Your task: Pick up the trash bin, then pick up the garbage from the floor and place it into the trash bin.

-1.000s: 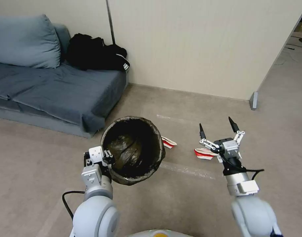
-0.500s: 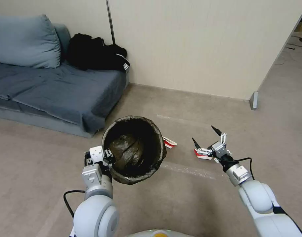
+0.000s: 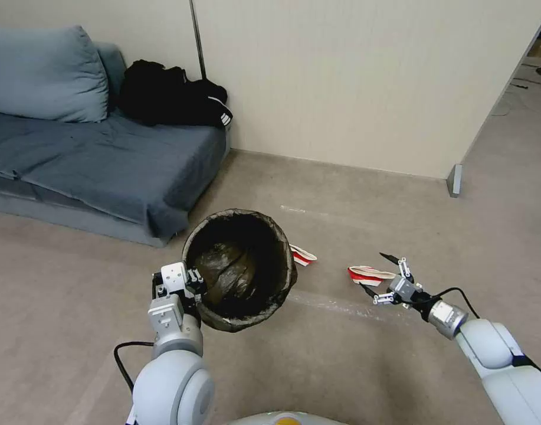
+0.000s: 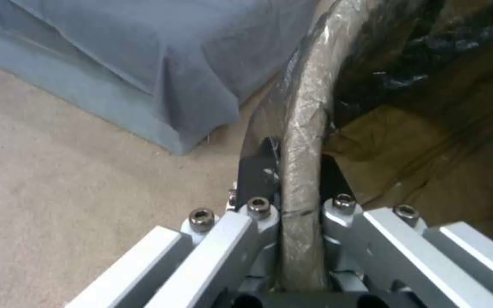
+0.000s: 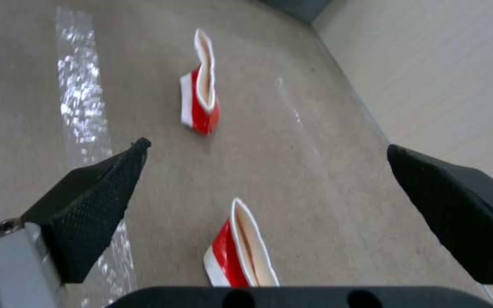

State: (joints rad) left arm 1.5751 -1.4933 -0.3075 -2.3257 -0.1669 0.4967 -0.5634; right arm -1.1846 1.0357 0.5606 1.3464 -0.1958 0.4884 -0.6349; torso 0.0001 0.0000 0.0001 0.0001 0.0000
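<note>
While the left gripper [image 3: 194, 290] is clamping the trash bin [image 3: 239, 268] by its rim, the right gripper [image 3: 383, 276] is hovering wide-spread beside the nearer crushed cup [image 3: 370, 275] on the floor [image 3: 353, 348] and should straddle it squarely before pinching.

Left gripper [image 3: 194, 287]: I held my fingers clamped on the near rim of the trash bin [image 3: 241, 268].
Trash bin: it sat just beyond my left fingers, mouth tilted toward me, dark bag over its rim.
Right gripper [image 3: 385, 275]: low by the floor, my fingers spread apart.
Near crushed cup [image 3: 369, 275]: just beside my right fingertips.
Far crushed cup [image 3: 302, 255]: beside the bin's right side.
</note>
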